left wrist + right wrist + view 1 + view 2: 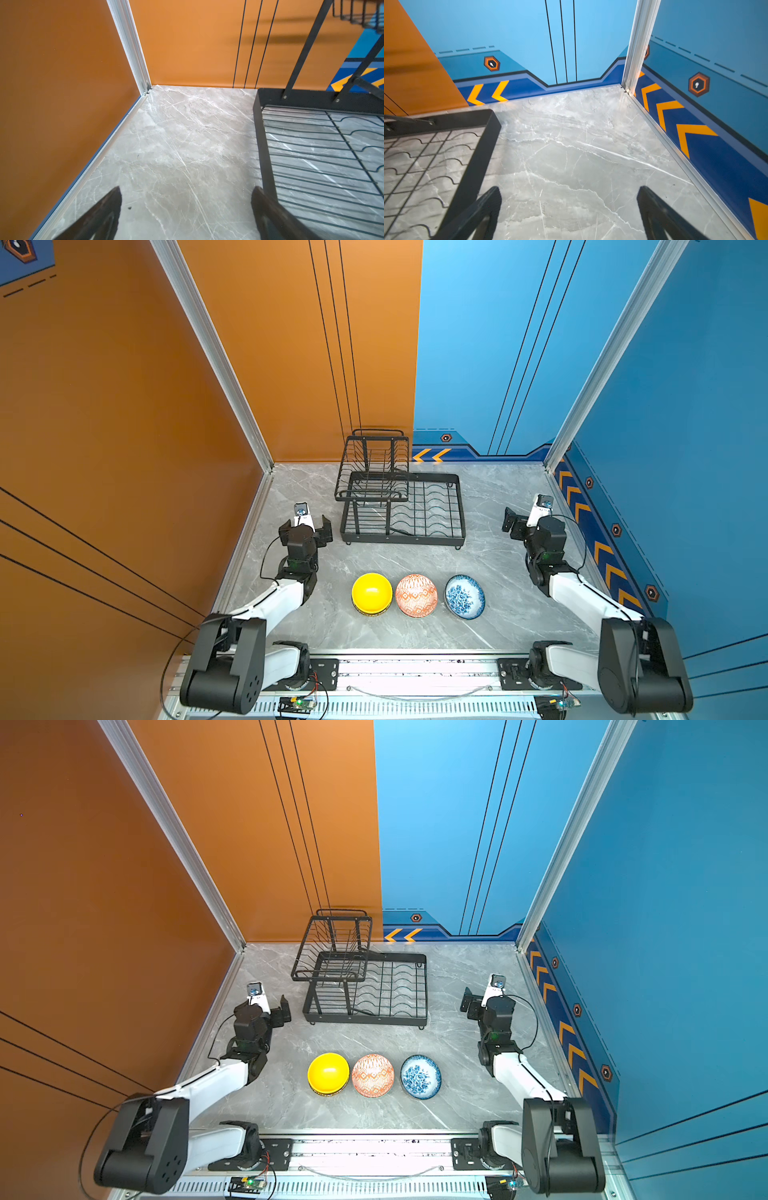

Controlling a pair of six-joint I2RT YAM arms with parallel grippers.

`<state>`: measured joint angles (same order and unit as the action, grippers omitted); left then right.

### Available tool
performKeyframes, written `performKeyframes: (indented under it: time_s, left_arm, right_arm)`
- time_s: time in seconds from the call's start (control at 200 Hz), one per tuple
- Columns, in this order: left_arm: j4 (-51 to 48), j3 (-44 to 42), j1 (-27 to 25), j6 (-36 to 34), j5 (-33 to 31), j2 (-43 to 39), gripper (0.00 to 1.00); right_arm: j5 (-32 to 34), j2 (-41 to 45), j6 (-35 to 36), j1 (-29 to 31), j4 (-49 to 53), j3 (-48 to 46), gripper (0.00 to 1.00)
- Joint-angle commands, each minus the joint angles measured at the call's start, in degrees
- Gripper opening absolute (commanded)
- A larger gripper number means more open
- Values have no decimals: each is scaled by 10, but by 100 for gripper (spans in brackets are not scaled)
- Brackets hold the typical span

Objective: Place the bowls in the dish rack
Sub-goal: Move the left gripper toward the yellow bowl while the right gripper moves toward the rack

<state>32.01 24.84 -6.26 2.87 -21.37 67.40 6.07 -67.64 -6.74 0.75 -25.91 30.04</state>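
On the grey marble-patterned tabletop (498,572), near its front edge, three small round bowls stand in one row, close together. The plain yellow bowl (372,593) is on the left, the orange-and-white geometric bowl (416,595) is in the middle, and the blue-and-white floral bowl (464,596) is on the right. Under the yellow one a dark rim shows; I cannot tell what it belongs to.

Behind the row, toward the back wall, stands the black metal wire dish rack (403,536). It has a wide low tray, and a smaller raised basket tier (374,464) sits at its left end. All three bowls are on the table, well apart from the rack.

The left gripper (187,193) hangs above the table just beside the left side of the tray. Its fingers (112,205) are spread wide and hold nothing. The right gripper (569,191) hangs near the right side of the tray, also with its fingers (652,207) spread wide over bare table.
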Motion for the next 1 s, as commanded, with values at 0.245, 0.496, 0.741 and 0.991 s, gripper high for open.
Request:
performKeyframes:
  time_s: [0.245,0.496,0.741,0.991]
  left_arm:
    - [-372,107,-18,111,14,-120,98]
    - [-559,182,-24,162,141,-123,98]
    - [-660,206,-48,194,244,-121,98]
    - [-723,210,-104,220,293,-114,98]
  right_arm:
    - [-201,20,-34,23,330,158,100]
    - [-303,-59,11,78,519,300,100]
    - [-209,-75,44,201,535,326,100]
    - [-253,-107,41,234,570,373,100]
